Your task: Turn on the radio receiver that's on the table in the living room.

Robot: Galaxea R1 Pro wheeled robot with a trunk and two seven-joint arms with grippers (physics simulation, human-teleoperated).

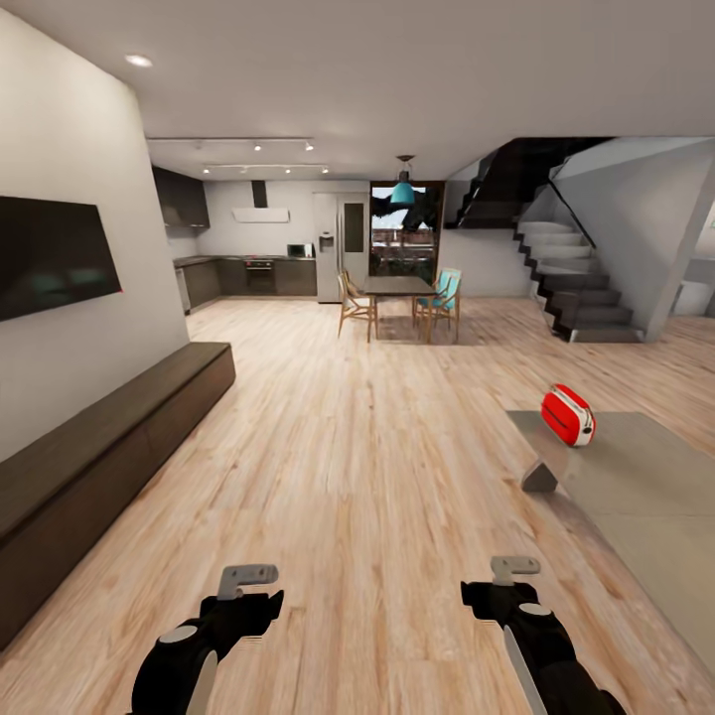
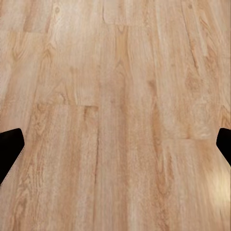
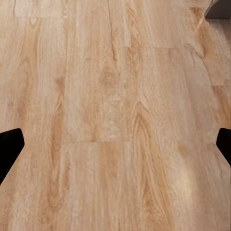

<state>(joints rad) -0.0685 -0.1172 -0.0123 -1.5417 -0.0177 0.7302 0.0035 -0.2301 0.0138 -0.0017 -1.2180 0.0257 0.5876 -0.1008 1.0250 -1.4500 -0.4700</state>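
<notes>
Where the pale wood floor (image 1: 377,477) opens out ahead of the robot, the radio receiver (image 1: 568,415) stands at about two o'clock, a bright-red little box with white trim, perched near the corner of the grey tabletop (image 1: 645,477). It sits tilted on its base, its broad red side turned this way; the dial is too small to make out from here. The table's block leg (image 1: 541,477) shows just below it.

Low at seven o'clock the left gripper (image 1: 248,576) hangs over bare boards, and at five o'clock the right gripper (image 1: 514,568) does the same, both well apart from the radio. In each wrist view the dark fingertips (image 2: 9,149) (image 3: 9,149) sit at opposite edges of the picture with floor planks between them, so both sets of jaws are spread wide, holding nothing.

At nine o'clock a dark screen (image 1: 55,253) hangs on the white wall above a long dark low cabinet (image 1: 109,437). At twelve o'clock, far off, a dark dining table with wooden chairs (image 1: 397,298) stands under a teal pendant lamp (image 1: 402,191), the kitchen (image 1: 248,268) behind it to eleven. A staircase (image 1: 576,278) climbs at one o'clock.
</notes>
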